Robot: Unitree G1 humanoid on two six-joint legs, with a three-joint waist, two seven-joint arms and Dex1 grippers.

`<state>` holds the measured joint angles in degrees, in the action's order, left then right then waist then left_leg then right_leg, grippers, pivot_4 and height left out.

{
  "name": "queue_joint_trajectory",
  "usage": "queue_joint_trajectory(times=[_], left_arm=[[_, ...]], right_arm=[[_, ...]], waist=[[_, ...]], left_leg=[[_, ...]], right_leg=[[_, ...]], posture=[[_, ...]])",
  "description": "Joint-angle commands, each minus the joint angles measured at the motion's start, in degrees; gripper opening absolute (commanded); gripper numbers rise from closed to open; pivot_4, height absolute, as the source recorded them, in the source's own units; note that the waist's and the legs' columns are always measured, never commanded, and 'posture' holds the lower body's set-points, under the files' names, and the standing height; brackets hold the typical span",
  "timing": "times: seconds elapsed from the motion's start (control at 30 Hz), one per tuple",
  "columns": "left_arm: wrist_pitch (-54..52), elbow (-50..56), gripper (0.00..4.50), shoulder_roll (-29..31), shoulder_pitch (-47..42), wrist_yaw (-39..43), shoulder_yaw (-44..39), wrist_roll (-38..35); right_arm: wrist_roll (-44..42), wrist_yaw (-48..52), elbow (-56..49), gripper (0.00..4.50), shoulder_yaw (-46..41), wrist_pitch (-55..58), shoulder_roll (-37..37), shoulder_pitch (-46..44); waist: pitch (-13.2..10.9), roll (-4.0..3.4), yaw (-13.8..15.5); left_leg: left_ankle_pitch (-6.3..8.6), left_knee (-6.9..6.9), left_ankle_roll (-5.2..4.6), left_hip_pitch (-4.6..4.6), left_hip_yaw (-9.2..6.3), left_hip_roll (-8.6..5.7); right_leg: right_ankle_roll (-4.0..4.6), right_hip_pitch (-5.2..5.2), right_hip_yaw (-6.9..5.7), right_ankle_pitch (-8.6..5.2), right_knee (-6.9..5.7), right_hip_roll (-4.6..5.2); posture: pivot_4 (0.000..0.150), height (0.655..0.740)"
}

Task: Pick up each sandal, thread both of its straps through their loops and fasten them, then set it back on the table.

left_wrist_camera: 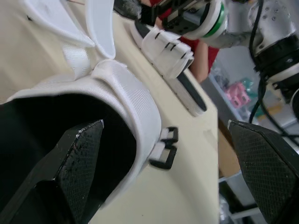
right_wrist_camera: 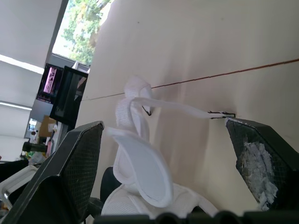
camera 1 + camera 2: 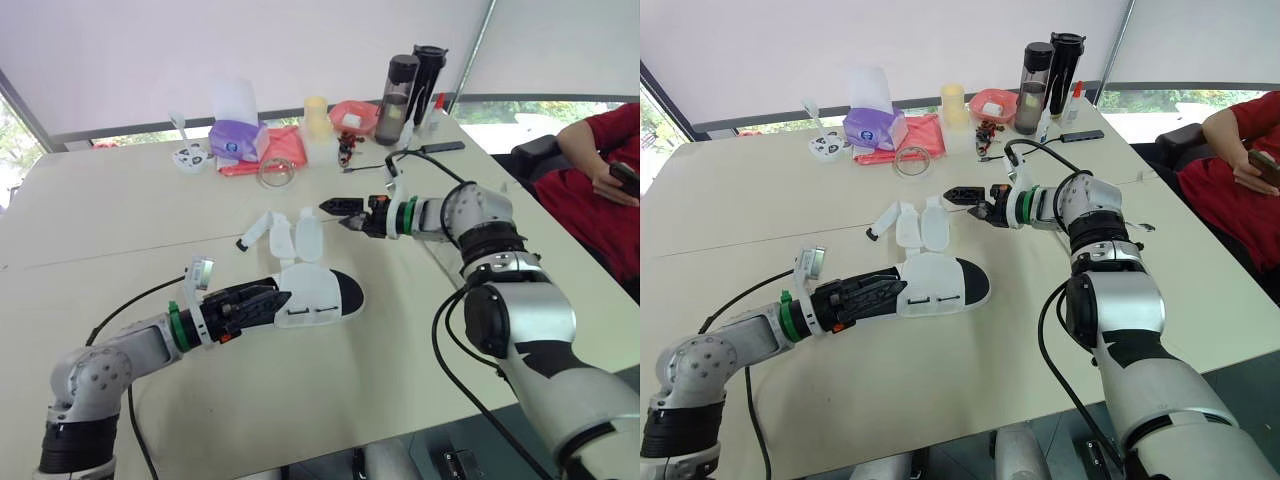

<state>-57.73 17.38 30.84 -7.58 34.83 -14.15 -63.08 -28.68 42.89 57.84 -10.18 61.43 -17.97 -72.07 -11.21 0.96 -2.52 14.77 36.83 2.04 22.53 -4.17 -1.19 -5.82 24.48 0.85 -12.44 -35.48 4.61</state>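
Note:
A white sandal [image 3: 325, 295] with a black sole lies on the table's near middle, toe to the right. Its two straps [image 3: 283, 236] are loose and splayed out on the table beyond it; one ends in a black tip [image 3: 242, 244]. My left gripper [image 3: 283, 300] is open at the heel end. One of its fingers [image 1: 86, 140] rests over the black insole, the white upper band shows between the fingers, and the other finger [image 1: 254, 144] stays outside. My right gripper [image 3: 332, 212] is open just right of the loose straps, holding nothing.
At the back stand a purple tissue box [image 3: 238, 140], a red cloth [image 3: 285, 150], a clear ring [image 3: 275, 172], a yellow cup [image 3: 316, 115] and two dark bottles [image 3: 412, 85]. A person in red [image 3: 600, 170] sits at the right edge. Cables trail from both arms.

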Motion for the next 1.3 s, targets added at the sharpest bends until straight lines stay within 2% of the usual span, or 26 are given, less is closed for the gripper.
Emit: queue_joint_trajectory(times=[0.03,0.1,0.17,0.23,0.33,0.4,0.47,0.53,0.67,0.93,1.1,1.3], left_arm=[[3.9,2.7,4.43,2.4,2.8,1.7,-2.6,2.7],[5.3,3.2,4.43,3.8,4.6,2.3,-5.3,2.6],[6.1,3.8,4.43,5.4,6.2,3.8,-6.5,2.9],[7.0,3.8,4.43,6.9,7.1,4.9,-7.0,3.7],[8.4,2.7,4.43,8.8,6.7,6.5,-7.1,5.3],[9.7,1.5,4.5,9.9,5.1,7.3,-6.9,6.8],[11.3,0.1,4.5,10.3,3.0,7.1,-6.3,9.0],[14.1,-2.4,4.5,9.0,-1.2,5.2,-5.0,12.2],[16.7,-6.1,4.5,4.9,-8.2,2.4,-1.9,15.9],[16.4,-15.5,4.5,-0.9,-16.4,3.0,4.8,20.7],[17.1,-22.9,4.5,-4.0,-21.2,3.0,6.4,23.6],[15.9,-29.9,4.5,-7.1,-26.3,6.0,6.6,23.9]], right_arm=[[2.3,4.7,-13.7,4.5,5.9,-1.2,-2.8,1.9],[0.9,7.3,-32.9,4.5,11.0,1.8,-7.0,9.3],[-3.2,8.3,-49.6,4.5,12.2,6.4,-11.0,17.2],[-4.9,8.6,-62.5,4.5,12.3,6.3,-14.5,25.4],[-6.4,8.0,-75.4,4.5,11.2,4.7,-17.7,35.7],[-6.7,5.6,-80.1,3.95,9.4,4.5,-18.0,40.7],[-5.9,3.8,-82.7,3.2,8.9,3.0,-18.3,44.3],[-2.8,1.4,-84.0,2.04,10.2,-0.7,-18.6,47.6],[4.2,-0.9,-83.2,0.06,14.6,-10.7,-19.6,52.6],[7.1,-2.7,-76.9,0.06,14.4,-20.6,-15.7,52.7],[6.5,-1.7,-76.3,0.06,15.2,-21.8,-14.2,51.7],[7.5,0.0,-75.7,0.06,18.7,-22.2,-14.0,52.7]], waist=[[0.0,-0.04,0.0],[0.0,-0.04,0.3],[0.0,-0.04,0.7],[0.0,-0.04,0.9],[0.0,-0.05,1.2],[0.0,-0.05,1.3],[0.0,-0.05,1.6],[0.0,-0.03,1.7],[0.0,0.05,1.9],[0.0,0.07,1.7],[0.0,0.07,1.7],[0.0,0.08,1.7]], left_leg=[[0.0,0.0,0.0,0.0,0.0,0.0],[0.0,-0.02,0.0,0.04,-0.04,0.0],[0.01,-0.04,0.01,0.17,-0.16,-0.01],[0.02,-0.04,0.02,0.27,-0.22,-0.01],[0.03,-0.07,0.02,0.26,-0.17,-0.01],[0.03,-0.06,0.02,0.23,-0.1,0.01],[0.03,0.03,0.02,0.21,-0.1,0.03],[0.03,0.14,0.02,0.2,-0.09,0.04],[0.02,0.25,0.03,0.23,-0.11,0.0],[0.02,0.15,0.02,0.23,-0.07,0.0],[0.01,0.2,0.02,0.23,-0.07,0.0],[0.01,0.2,0.02,0.24,-0.09,-0.01]], right_leg=[[0.05,0.0,0.0,-0.03,0.01,0.0],[0.04,0.0,-0.02,-0.03,0.05,0.01],[-0.15,0.07,-0.09,0.05,0.13,0.02],[-0.2,0.11,-0.14,0.03,0.19,0.04],[-0.01,0.11,-0.13,-0.08,0.23,0.04],[0.03,0.12,-0.1,-0.09,0.23,0.04],[0.1,0.1,-0.11,-0.04,0.21,0.02],[0.1,0.06,-0.12,-0.05,0.21,0.02],[0.09,-0.09,-0.11,-0.04,0.35,0.03],[-0.19,-0.01,-0.04,0.19,0.33,-0.02],[-0.19,-0.03,-0.04,0.19,0.28,-0.02],[-0.22,-0.03,-0.05,0.2,0.28,-0.02]], posture=[[0.15,0.74],[0.15,0.74],[0.15,0.74],[0.15,0.74],[0.15,0.74],[0.15,0.74],[0.15,0.74],[0.15,0.74],[0.15,0.74],[0.15,0.74],[0.15,0.74],[0.15,0.74]])
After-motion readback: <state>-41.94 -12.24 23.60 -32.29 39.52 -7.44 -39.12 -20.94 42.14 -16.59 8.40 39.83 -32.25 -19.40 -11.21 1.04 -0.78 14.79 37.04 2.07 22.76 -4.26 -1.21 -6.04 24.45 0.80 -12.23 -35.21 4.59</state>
